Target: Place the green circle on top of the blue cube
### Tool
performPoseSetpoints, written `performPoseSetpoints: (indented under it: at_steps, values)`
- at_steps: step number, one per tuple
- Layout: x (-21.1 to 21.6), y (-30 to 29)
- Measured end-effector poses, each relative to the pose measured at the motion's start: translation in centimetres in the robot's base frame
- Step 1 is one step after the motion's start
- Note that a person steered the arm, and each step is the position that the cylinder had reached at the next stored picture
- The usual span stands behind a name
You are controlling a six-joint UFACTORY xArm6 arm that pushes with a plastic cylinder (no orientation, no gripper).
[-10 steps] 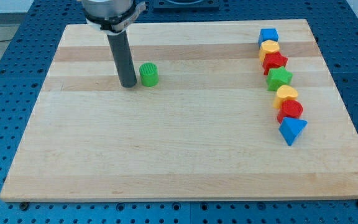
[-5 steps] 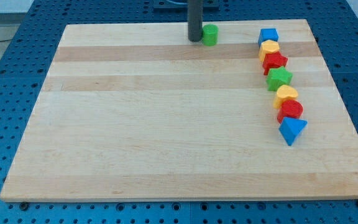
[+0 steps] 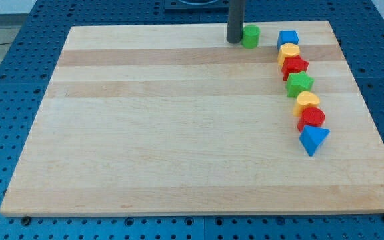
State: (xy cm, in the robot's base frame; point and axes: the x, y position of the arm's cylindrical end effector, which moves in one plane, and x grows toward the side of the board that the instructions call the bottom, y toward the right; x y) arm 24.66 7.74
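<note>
The green circle (image 3: 250, 37), a short green cylinder, stands near the view's top edge of the wooden board. My tip (image 3: 235, 41) touches its left side. The blue cube (image 3: 287, 39) sits a short gap to the right of the green circle, at the top of a curved row of blocks.
Below the blue cube the row runs down the view's right: a yellow block (image 3: 289, 51), a red star (image 3: 295, 66), a green star (image 3: 299, 84), a yellow block (image 3: 306, 101), a red block (image 3: 311, 119) and a blue triangle (image 3: 313, 139). The board's top edge (image 3: 179, 27) is close.
My tip has pushed the green circle from the board's upper left up and to the right, close to the blue cube. The row of blocks has not moved.
</note>
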Motion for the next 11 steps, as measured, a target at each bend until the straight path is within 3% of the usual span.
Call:
performPoseSetpoints:
  at_steps: [2,6,11]
  values:
    - [1.6,0.3]
    - [0.4,6.4]
    - [-2.5,4.9]
